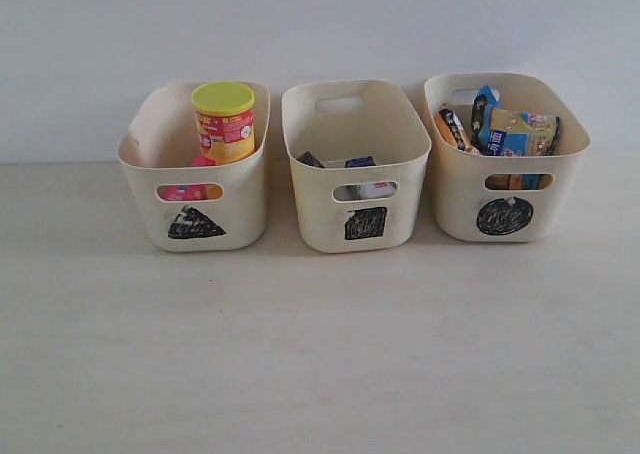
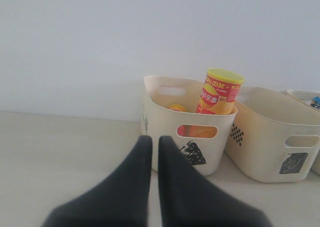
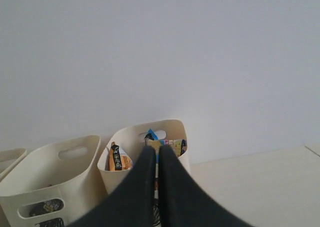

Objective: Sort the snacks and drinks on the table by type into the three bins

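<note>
Cream-white plastic three times over: the left bin (image 1: 245,214) sits at 10 o'clock on the bench (image 1: 320,354), the middle bin (image 1: 315,219) at 12 and the right bin (image 1: 455,209) at 2, in a close row. The yellow chip tube (image 1: 224,124) stands upright in the left bin, its lid above the rim. The pink tube (image 1: 180,191) shows through the handle cutout and just above the front rim. The dark purple carton (image 1: 310,160) and the white-and-blue carton (image 1: 361,162) lie low in the middle bin. The right bin holds the blue-white bag (image 1: 500,139) and the orange-brown bag (image 1: 452,127), both poking above its edge.

The left fingers (image 2: 144,154), black, are pressed together with nothing between them. The left bin stands just beyond their tips, apart from them, with the yellow tube rising behind its front wall. The right fingers (image 3: 147,164) are likewise closed and empty. They point at the right bin and partly cover its front; whether they touch it I cannot tell.

The bench is pale and faintly wood-grained. Each bin front bears a black scribble (image 1: 195,224): triangle, square, circle, from 10 to 2 o'clock. A plain pale grey wall (image 1: 320,24) runs behind the bins.
</note>
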`<state>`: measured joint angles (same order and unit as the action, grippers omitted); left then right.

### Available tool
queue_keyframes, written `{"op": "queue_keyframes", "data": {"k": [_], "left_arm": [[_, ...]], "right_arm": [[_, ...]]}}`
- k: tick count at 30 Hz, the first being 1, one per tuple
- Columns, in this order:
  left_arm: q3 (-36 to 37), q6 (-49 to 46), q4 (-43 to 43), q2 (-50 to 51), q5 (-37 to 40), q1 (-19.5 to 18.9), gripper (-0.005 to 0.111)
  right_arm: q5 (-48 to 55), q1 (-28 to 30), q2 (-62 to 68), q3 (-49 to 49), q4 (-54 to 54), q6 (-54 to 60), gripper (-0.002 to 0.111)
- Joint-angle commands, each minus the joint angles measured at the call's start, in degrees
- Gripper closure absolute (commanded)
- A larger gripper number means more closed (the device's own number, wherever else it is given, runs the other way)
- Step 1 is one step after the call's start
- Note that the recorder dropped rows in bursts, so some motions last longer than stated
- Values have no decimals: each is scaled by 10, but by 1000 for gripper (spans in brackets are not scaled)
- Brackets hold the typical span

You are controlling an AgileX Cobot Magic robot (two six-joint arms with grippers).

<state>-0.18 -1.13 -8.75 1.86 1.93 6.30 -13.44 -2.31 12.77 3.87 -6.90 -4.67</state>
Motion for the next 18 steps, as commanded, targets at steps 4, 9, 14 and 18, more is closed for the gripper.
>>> {"op": "queue_keyframes", "data": {"k": [4,9,14,18], "left_arm": [[2,3,-4,-3,-7,0,102],[2,3,-4,-3,-7,0,102],[2,3,-4,-3,-7,0,102],[2,3,-4,-3,-7,0,102]], "right_arm": [[31,-2,-41,-7,-3,2,108],[31,-2,-41,-7,-3,2,108],[31,-2,-41,-7,-3,2,108],[31,-2,-41,-7,-3,2,108]]}}
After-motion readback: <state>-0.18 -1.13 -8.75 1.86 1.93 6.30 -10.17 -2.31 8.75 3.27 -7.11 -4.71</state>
